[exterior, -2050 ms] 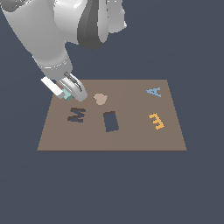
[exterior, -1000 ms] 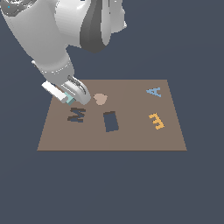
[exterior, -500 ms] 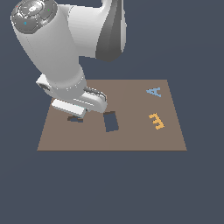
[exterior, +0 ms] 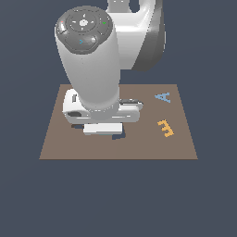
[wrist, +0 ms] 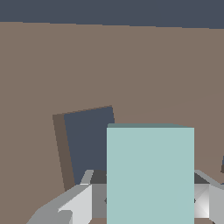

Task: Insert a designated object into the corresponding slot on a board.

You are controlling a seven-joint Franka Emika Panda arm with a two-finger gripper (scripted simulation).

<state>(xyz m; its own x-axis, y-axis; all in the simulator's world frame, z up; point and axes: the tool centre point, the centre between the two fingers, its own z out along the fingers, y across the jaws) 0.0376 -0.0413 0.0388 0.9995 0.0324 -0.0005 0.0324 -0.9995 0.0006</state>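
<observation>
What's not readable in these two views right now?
- Slot: the arm hides most of it in the exterior view; in the wrist view the teal block covers part of it.
- Block-to-slot alignment and height above the board: cannot tell.
- Gripper: fingers cut off by the wrist view's edge, the contact itself unseen.

your pale teal block (wrist: 150, 175) sits upright and square-edged, overlapping one side of the dark navy rectangular slot (wrist: 89, 142), which is cut into the flat brown board (exterior: 176, 148).
</observation>
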